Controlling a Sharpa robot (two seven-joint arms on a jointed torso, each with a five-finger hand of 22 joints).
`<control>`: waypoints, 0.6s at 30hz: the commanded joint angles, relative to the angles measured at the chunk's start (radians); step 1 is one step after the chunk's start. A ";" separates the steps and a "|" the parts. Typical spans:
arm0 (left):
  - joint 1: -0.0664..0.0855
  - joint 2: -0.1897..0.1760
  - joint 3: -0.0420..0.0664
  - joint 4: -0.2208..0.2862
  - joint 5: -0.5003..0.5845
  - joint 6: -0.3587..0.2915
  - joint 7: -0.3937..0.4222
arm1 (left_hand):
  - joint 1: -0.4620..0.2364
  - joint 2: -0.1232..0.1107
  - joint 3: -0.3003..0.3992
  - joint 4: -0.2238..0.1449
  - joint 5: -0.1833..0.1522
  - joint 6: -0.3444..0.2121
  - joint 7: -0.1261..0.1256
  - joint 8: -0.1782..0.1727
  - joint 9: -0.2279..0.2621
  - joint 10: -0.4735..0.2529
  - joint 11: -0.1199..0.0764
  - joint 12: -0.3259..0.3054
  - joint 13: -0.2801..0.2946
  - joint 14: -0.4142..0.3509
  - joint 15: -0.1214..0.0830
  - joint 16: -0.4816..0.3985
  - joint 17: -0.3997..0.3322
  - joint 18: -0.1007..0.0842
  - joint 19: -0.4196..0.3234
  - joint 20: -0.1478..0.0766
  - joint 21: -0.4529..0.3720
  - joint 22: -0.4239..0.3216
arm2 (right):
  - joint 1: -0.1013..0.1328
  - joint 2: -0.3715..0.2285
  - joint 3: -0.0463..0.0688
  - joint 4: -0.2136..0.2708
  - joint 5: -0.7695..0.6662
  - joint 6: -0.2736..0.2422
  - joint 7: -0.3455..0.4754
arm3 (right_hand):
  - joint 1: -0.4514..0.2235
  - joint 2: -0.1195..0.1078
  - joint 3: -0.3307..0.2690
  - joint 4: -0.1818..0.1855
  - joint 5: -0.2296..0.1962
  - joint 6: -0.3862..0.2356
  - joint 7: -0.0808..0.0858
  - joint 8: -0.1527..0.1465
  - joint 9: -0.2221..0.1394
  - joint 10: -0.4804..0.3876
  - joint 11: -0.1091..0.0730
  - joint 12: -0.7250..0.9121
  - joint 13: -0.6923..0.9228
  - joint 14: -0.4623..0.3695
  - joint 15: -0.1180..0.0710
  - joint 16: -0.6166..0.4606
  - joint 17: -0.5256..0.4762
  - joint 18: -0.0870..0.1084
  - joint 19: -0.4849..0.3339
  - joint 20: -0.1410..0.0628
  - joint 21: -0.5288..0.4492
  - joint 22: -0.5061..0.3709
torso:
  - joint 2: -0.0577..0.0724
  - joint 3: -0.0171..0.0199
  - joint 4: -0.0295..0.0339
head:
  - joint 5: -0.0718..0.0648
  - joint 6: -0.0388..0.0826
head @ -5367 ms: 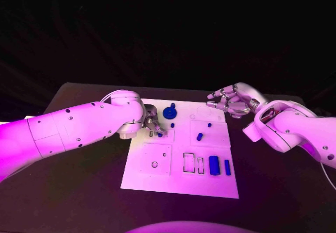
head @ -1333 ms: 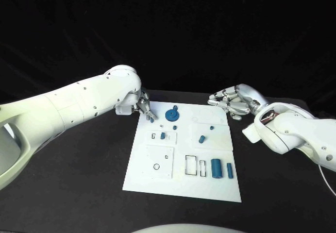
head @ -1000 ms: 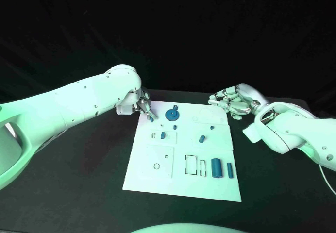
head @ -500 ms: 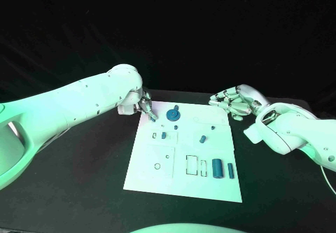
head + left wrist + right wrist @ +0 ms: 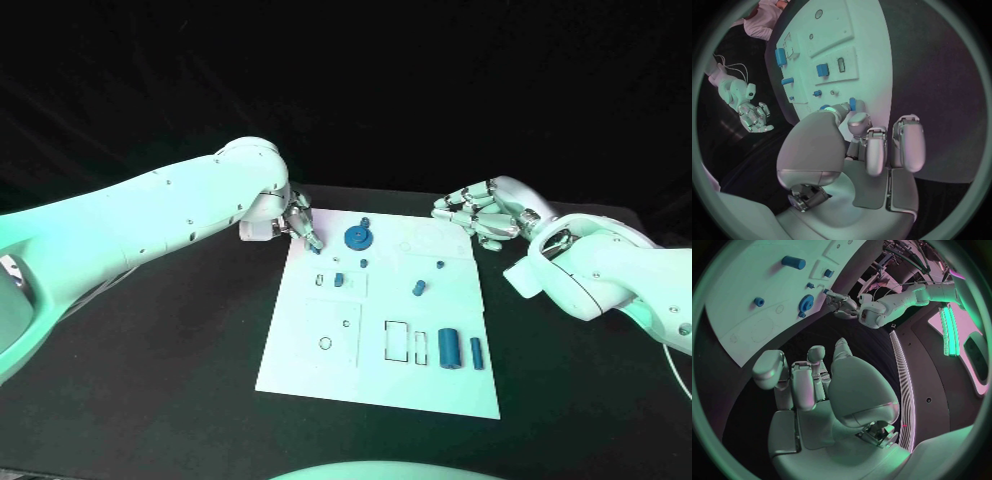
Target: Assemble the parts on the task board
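Task board (image 5: 310, 340) lies white in the middle of the black table (image 5: 159, 390), long side running from 12 to 6 o'clock.

Left hand's fingertips (image 5: 851, 106) pinch a small blue part (image 5: 852, 103) at the board's 11 o'clock corner; the left wrist view shows thumb and finger closed on it with the other fingers curled beside them. In the head view the left hand (image 5: 300, 222) is half hidden behind its own arm, and the part (image 5: 316, 239) is a mere speck at the fingertips.

Right hand (image 5: 486, 211) hangs off the board's 1 o'clock corner, fingers curled inward with nothing between them, which the right wrist view (image 5: 811, 390) confirms.

Out across the board, a blue gear (image 5: 358, 236) sits near 12 o'clock, a small peg (image 5: 417, 288) toward the centre, and two blue cylinders (image 5: 449, 349) stand side by side near 5 o'clock, next to outlined rectangular slots (image 5: 391, 340).

No writing or labels are legible anywhere.
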 commanded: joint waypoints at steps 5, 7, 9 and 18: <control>0.000 -0.074 -0.001 0.108 0.024 -0.105 0.047 | -0.043 -0.022 0.179 -0.157 0.077 0.016 -0.005 0.013 0.014 0.021 -0.005 0.015 0.017 0.104 -0.003 0.002 0.263 -0.008 0.030 -0.005 0.014 0.130 | -0.001 -0.001 -0.001 0.002 -0.005 0.020 0.001 | 0.002 0.007 -0.005 0.002 0.007 0.003 0.000 0.003 0.001 0.004 -0.001 0.004 0.000 0.036 -0.005 0.004 0.000 0.013 0.007 0.001 0.006 0.001 | 0.001 0.0002 0.0009 | 0.000 0.000; 0.000 -0.095 -0.001 0.137 0.030 -0.125 0.050 | -0.051 -0.027 0.186 -0.161 0.093 0.019 -0.006 0.016 0.017 0.021 -0.006 0.011 0.013 0.104 -0.004 0.002 0.263 -0.009 0.031 -0.006 0.015 0.132 | -0.001 -0.002 -0.002 0.002 -0.005 0.020 0.002 | 0.002 0.007 -0.005 0.002 0.008 0.003 0.000 0.003 0.001 0.004 -0.001 0.004 0.000 0.036 -0.005 0.004 0.000 0.013 0.007 0.001 0.006 0.001 | 0.001 -0.0003 0.0014 | 0.000 -0.001; -0.001 -0.114 -0.003 0.164 0.035 -0.145 0.052 | -0.057 -0.031 0.191 -0.165 0.106 0.022 -0.008 0.019 0.020 0.023 -0.007 0.012 0.014 0.104 -0.005 0.002 0.263 -0.009 0.033 -0.007 0.018 0.135 | -0.001 -0.002 -0.002 0.002 -0.005 0.020 0.002 | 0.002 0.007 -0.005 0.002 0.008 0.003 0.000 0.003 0.001 0.004 -0.001 0.004 0.000 0.036 -0.005 0.004 0.000 0.013 0.007 0.001 0.006 0.001 | 0.001 -0.0003 0.0018 | 0.001 0.000; -0.014 -0.192 -0.021 0.297 0.038 -0.213 0.049 | -0.076 -0.044 0.207 -0.175 0.146 0.032 -0.012 0.025 0.027 0.031 -0.011 0.018 0.021 0.104 -0.008 0.002 0.263 -0.011 0.038 -0.010 0.025 0.144 | -0.001 -0.004 -0.003 0.001 -0.004 0.021 0.003 | 0.004 0.007 -0.005 0.001 0.009 0.004 0.000 0.004 0.001 0.004 -0.001 0.004 0.000 0.036 -0.005 0.005 0.001 0.013 0.006 0.001 0.005 -0.001 | 0.000 -0.0008 0.0014 | 0.005 -0.003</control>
